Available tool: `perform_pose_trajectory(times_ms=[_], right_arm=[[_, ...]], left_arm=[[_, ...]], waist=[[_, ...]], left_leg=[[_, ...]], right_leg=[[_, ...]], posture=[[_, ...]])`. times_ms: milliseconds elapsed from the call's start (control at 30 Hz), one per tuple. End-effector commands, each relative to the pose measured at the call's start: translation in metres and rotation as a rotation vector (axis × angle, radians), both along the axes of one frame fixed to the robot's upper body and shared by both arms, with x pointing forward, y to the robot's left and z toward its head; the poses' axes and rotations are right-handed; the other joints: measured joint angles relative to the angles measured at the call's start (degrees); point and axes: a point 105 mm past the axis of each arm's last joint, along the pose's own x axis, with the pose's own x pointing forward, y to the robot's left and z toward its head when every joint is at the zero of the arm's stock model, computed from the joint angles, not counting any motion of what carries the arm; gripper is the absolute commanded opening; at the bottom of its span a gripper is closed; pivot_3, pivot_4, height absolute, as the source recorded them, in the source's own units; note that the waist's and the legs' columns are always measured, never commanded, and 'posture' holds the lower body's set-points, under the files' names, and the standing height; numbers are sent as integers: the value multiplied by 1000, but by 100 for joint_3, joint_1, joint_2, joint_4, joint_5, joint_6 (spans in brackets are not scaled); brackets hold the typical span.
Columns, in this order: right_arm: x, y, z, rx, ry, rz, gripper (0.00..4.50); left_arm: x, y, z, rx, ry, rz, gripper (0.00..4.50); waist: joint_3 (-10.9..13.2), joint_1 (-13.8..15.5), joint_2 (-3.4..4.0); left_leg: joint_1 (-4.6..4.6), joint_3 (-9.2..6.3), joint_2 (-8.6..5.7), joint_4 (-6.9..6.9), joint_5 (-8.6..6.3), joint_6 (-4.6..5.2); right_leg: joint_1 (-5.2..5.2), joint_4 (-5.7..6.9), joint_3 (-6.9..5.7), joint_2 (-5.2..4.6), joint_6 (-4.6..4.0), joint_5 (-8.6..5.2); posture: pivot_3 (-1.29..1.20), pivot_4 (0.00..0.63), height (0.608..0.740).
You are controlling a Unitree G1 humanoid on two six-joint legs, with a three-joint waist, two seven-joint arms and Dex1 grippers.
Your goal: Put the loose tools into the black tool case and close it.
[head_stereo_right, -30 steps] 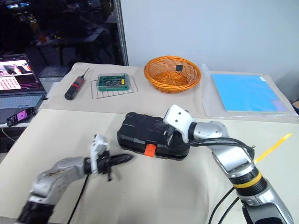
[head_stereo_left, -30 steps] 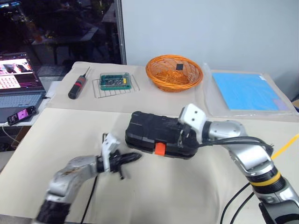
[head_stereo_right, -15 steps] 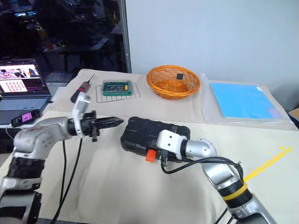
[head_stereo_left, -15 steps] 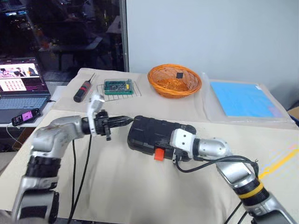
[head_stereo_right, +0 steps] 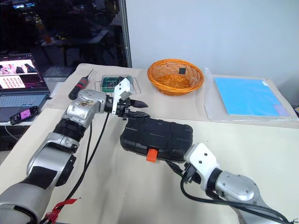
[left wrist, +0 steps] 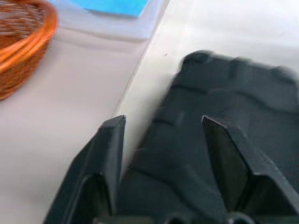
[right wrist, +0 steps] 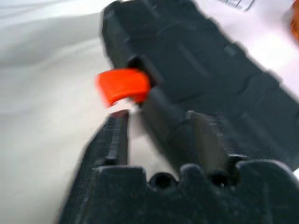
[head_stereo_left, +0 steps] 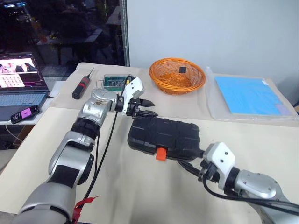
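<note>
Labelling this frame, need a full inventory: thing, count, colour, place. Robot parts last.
tool case: 1, black with orange latch, shut, middle of the near table
basket: 1, orange wicker, far table, middle; small dark square inside
bit box: 1, green, on a wire rack, far table, partly behind the left gripper
screwdriver: 1, black and red handle, far table, left of the bit box
sheet: 1, blue, in a clear sleeve, far table, right
laptop: 1, screen lit, far left
phone: 1, dark, screen lit, beside the laptop
left gripper: 1, black, open, above the case's far left corner
right gripper: 1, black, open, at the case's near edge by the latch
</note>
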Motion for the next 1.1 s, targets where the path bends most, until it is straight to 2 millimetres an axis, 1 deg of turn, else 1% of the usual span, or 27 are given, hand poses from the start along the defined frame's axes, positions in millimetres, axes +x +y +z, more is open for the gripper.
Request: perform_pose_trajectory(times_ms=[33,67,100,167,233,300,367,467,533,600,633,700,733,767,800,833,867,933,967,1000,1033,1067,1100], right_arm=[[1,-3,-7,-72,19,-25,548],[2,-5,-11,-97,26,-34,204],[3,-7,-13,-112,29,-37,3],[13,-16,-21,-168,51,-76,0],[29,-28,-31,-227,66,-144,0],[42,-36,-37,-274,67,-192,0],[56,-38,-38,-285,56,-218,0],[74,-39,-32,-300,3,-243,0],[82,-38,-25,-288,-29,-248,0],[81,-38,-19,-248,-30,-243,0],[73,-40,-17,-215,2,-228,0],[59,-41,-15,-177,37,-194,0],[51,-47,-11,-128,55,-214,0],[45,-51,-8,-95,63,-233,0],[41,-54,-6,-73,68,-246,0],[36,-56,-5,-72,72,-243,289],[28,-62,-3,-68,69,-267,594],[18,-71,2,-64,46,-316,1152],[16,-71,14,-33,-18,-345,1562],[16,-70,23,-11,-64,-361,1764],[13,-65,21,53,-23,-364,2264],[15,-59,24,129,-11,-379,2270],[17,-52,27,165,-7,-357,2270]], left_arm=[[16,-4,12,56,-101,68,1338],[19,-4,12,72,-115,92,1009],[22,-4,12,83,-124,107,706],[25,-1,0,184,-128,128,58],[22,1,-17,275,-90,110,58],[19,4,-28,324,-58,85,58],[13,9,-35,339,-3,49,58],[2,15,-39,335,78,-14,58],[-4,16,-36,309,114,-55,58],[-11,19,-26,249,139,-80,58],[-13,22,-17,203,135,-84,58],[-17,26,-6,144,124,-86,58],[-25,27,6,77,103,-122,58],[-31,29,14,34,89,-151,58],[-37,30,20,7,79,-170,58],[-43,31,24,-17,85,-185,19],[-52,32,31,-63,115,-203,0],[-69,32,38,-107,130,-243,0],[-77,28,41,-150,147,-274,258],[-83,25,43,-177,158,-291,517],[-87,21,39,-178,163,-305,875],[-89,15,32,-165,162,-317,1083],[-90,10,25,-147,165,-329,1546]], waist=[[3,-2,-5],[5,-4,-5],[5,-1,-6],[13,0,-17],[13,-6,-17],[14,-3,-18],[14,-11,-18],[14,-54,-17],[16,-70,-15],[16,-75,-14],[19,-75,-9],[21,-70,-7],[21,-54,-7],[22,-36,-5],[22,-25,-5],[22,-18,-5],[22,-10,-5],[23,7,-3],[23,1,-3],[23,-1,-2],[23,-1,-2],[23,-2,-2],[23,-2,-2]], left_leg=[[1,-1,1,7,-1,4],[1,-1,1,9,-2,6],[-1,0,1,10,-3,8],[-7,-2,-1,14,-7,14],[-22,0,-2,18,-9,18],[-38,6,-3,20,-10,20],[-71,7,-1,30,-8,19],[-72,12,2,43,-8,18],[-74,13,4,53,-10,22],[-76,12,5,58,-13,26],[-76,12,5,59,-13,26],[-82,10,5,58,-13,25],[-83,7,5,59,-10,21],[-86,3,4,59,-6,14],[-88,1,5,58,12,-17],[-90,0,6,58,14,-21],[-89,0,5,62,14,-20],[-91,2,0,64,10,-14],[-86,-1,1,68,8,-11],[-85,0,1,71,6,-8],[-84,0,1,73,5,-7],[-84,-1,1,77,5,-6],[-74,-6,2,78,0,4]], right_leg=[[4,0,0,-3,1,1],[5,0,0,-4,1,1],[3,0,0,-6,2,2],[0,-1,0,-8,4,3],[-11,-1,0,-8,9,6],[-30,0,3,-7,11,8],[-60,10,0,-5,10,10],[-61,17,2,-1,10,10],[-61,20,2,-2,11,10],[-60,20,3,-4,14,11],[-60,22,3,-5,14,11],[-65,26,4,-5,16,12],[-65,27,3,-4,16,11],[-65,28,-1,-4,18,12],[-65,26,-2,-3,20,11],[-63,21,-3,-2,20,11],[-60,22,-3,-2,23,11],[-55,15,0,-7,34,15],[-47,16,0,-7,37,13],[-45,17,2,-7,39,14],[-45,17,5,-7,40,16],[-45,22,8,-7,40,15],[-36,21,9,-5,37,18]], posture=[[0,150,740],[0,150,740],[0,150,740],[0,150,740],[0,150,740],[0,150,740],[0,150,740],[0,150,740],[0,150,740],[0,150,740],[0,150,740],[0,150,740],[0,150,740],[0,150,740],[0,150,740],[0,150,740],[0,150,740],[0,150,740],[0,150,740],[0,150,740],[0,150,740],[0,150,740],[0,150,740]])
